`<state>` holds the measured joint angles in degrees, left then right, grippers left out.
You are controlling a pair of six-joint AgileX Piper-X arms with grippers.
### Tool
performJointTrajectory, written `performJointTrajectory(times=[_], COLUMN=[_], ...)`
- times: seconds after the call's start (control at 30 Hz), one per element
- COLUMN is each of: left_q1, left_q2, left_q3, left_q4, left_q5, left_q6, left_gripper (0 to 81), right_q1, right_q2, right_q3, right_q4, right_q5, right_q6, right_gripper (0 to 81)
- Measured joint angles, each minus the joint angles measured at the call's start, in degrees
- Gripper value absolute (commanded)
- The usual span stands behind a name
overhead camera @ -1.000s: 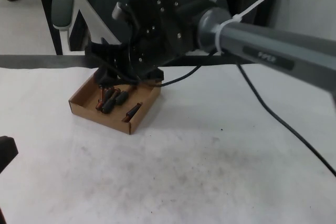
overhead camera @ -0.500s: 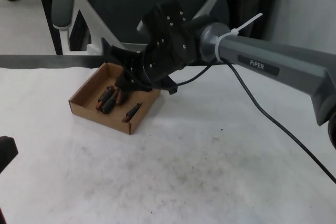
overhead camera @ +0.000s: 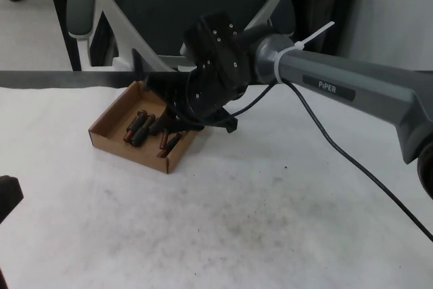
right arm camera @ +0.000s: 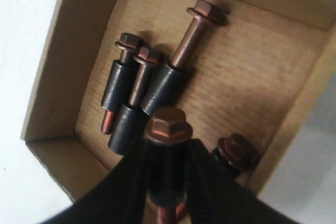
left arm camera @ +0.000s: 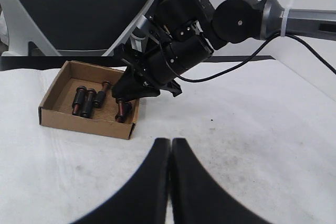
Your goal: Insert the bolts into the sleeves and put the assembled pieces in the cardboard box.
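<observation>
Now the right arm is stretching in from the right edge of the high view, its wrist tipping down over the cardboard box (overhead camera: 128,154) at left centre. The right gripper (right arm camera: 167,169) is clamping a bolt (right arm camera: 166,126) above the box floor, where other bolted sleeves (right arm camera: 119,83) are lying. The left gripper (left arm camera: 170,153), low in its own view, is pressing its fingers together on nothing.
</observation>
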<state>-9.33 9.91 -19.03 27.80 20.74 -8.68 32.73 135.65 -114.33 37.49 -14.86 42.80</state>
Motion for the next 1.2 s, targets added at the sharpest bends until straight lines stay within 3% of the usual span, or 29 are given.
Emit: performJointTrajectory(times=[0.13,0.2,0.23,0.37,0.47,0.6,0.93,1.2], left_q1=[0.0,0.0,0.0,0.0,0.0,0.0,0.0,0.0], left_q2=[0.0,0.0,0.0,0.0,0.0,0.0,0.0,0.0], left_q3=[0.0,0.0,0.0,0.0,0.0,0.0,0.0,0.0], left_q4=[0.0,0.0,0.0,0.0,0.0,0.0,0.0,0.0], left_q5=[0.0,0.0,0.0,0.0,0.0,0.0,0.0,0.0], left_q6=[0.0,0.0,0.0,0.0,0.0,0.0,3.1,3.1], left_gripper=[0.8,0.8,0.8,0.8,0.8,0.8,0.8,0.8], right_q1=[0.0,0.0,0.0,0.0,0.0,0.0,-0.3,-2.8], right_q2=[0.0,0.0,0.0,0.0,-0.3,-1.7,-10.5,-19.8], right_q3=[0.0,-0.4,-0.4,-0.4,-0.4,-0.4,-0.4,7.1], right_q4=[0.6,0.2,0.2,-0.1,-0.7,-0.8,2.5,5.1], right_q5=[0.0,-0.5,-0.4,-0.4,-0.3,0.2,5.6,5.6], right_q6=[-0.5,-0.7,-0.7,-1.7,-5.2,-8.9,-28.9,-36.0], right_gripper=[45.9,53.6,53.5,44.9,32.4,1.8,0.2,0.2])
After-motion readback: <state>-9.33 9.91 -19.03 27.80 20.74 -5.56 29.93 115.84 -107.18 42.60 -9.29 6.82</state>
